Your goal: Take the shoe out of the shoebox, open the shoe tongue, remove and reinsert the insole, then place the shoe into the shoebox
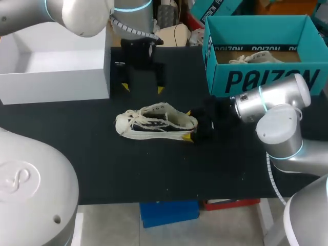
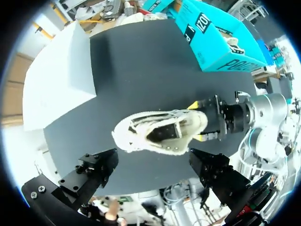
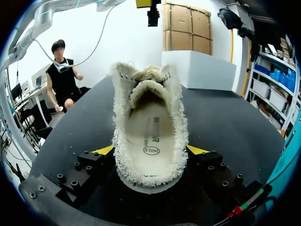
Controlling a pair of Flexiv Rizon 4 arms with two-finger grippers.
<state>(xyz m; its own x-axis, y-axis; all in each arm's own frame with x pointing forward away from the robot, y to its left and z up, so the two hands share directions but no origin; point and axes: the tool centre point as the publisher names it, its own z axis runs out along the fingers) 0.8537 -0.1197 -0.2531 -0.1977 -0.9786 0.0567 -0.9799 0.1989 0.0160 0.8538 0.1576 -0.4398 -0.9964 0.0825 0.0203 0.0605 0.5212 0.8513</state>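
The shoe (image 1: 156,123) lies on its sole at the middle of the desk (image 1: 102,169), out of the shoebox (image 1: 266,82), with its toe at 9 o'clock and its heel at 3 o'clock. The heel is pinched from both sides by the right gripper (image 1: 188,124), which is brought in from 3 o'clock. The left gripper (image 1: 142,88) is held above the desk at 12 o'clock of the shoe, its fingers spread wide with nothing between them.

The step in hand is judged to be the opening of the tongue (image 3: 149,75), so that the insole (image 3: 150,134), seen lying flat inside, can be reached. For this to be done well, the heel should be kept clamped and pressed to the desk. The left gripper should be lowered over the throat of the shoe, and the tongue's free edge should be taken and drawn up and toward 9 o'clock, not sideways.

The loose laces (image 1: 139,121) may be caught instead of the tongue. The right gripper's fingers sit close to the collar, so the toe side is the safer approach.

The shoebox, at 1 o'clock of the shoe and well apart, holds a second shoe (image 1: 255,58). A white box (image 1: 51,77) stands at 10 o'clock. Neither is judged to be in the way.
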